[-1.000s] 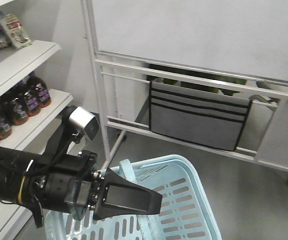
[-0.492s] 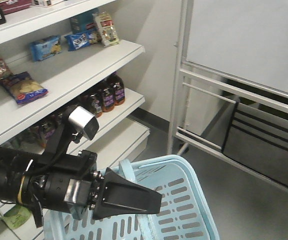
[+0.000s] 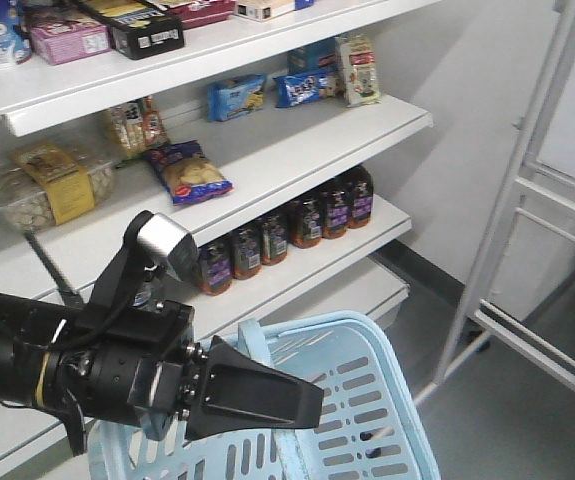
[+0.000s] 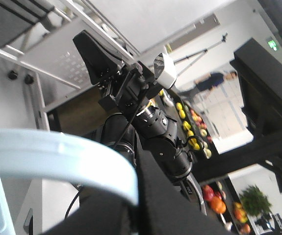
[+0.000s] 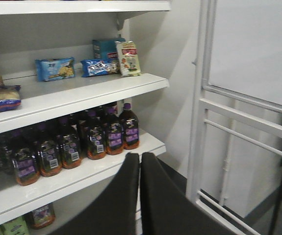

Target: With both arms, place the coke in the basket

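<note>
I am looking at big white shelves (image 3: 297,145) full of snacks and drinks. A white metal frame (image 3: 510,180) is standing on the other side, and the grey floor (image 3: 527,420) between them is giving me an open lane.

The basket (image 3: 337,319) is hanging in the air, low in front of me. My left end effector (image 3: 307,398) is pinching its handle (image 4: 57,156). I think I am holding it this way so the open top is facing up, ready for a drop. In the front view its rim is sitting close under the low shelf edge. I cannot tell how big the gap is, so I am watching that side.

My right end effector (image 5: 140,164) is pressed together and holding nothing. It is pointing toward the dark bottles (image 5: 96,137) with purple labels, with free air in between.

I am not seeing the coke anywhere, on the shelves or in the part of the basket that shows. I am guessing I need to find it first.
</note>
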Robot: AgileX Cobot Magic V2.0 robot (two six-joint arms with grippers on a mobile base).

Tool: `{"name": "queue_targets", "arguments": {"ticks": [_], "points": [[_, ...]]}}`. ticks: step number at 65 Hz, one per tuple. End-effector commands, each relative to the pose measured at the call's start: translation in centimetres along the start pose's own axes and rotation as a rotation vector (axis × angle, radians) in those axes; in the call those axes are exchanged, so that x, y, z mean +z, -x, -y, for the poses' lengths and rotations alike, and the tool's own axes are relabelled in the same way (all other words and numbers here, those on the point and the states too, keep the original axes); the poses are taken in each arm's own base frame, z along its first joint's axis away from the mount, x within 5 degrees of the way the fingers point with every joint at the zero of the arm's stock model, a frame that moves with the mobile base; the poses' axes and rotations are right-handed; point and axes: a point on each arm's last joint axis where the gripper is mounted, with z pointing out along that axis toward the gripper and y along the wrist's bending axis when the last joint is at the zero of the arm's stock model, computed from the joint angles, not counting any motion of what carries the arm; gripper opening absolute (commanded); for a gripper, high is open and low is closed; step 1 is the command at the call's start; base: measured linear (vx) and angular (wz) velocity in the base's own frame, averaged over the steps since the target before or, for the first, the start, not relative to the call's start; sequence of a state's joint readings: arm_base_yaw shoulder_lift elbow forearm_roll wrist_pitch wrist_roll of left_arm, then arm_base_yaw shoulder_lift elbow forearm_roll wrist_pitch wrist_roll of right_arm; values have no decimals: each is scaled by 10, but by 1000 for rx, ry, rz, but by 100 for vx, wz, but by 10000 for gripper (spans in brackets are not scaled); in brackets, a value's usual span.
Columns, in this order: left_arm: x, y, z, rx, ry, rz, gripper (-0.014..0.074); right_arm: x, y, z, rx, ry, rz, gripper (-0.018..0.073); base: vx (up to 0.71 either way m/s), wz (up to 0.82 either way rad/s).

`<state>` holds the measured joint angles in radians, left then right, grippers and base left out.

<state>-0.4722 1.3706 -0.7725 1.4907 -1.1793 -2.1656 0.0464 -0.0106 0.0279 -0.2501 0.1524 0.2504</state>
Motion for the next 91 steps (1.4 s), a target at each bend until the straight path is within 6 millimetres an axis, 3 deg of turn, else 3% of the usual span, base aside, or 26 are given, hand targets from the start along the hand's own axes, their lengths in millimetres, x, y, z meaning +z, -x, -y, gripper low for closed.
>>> {"name": "queue_targets", "arguments": {"ticks": [1, 91], "points": [[-4, 1, 30, 36, -187, -12, -6, -1, 5, -1, -18, 8, 72, -4, 12, 47], [-4, 1, 30, 36, -187, -12, -6, -1, 5, -1, -18, 8, 72, -4, 9, 41]]}}
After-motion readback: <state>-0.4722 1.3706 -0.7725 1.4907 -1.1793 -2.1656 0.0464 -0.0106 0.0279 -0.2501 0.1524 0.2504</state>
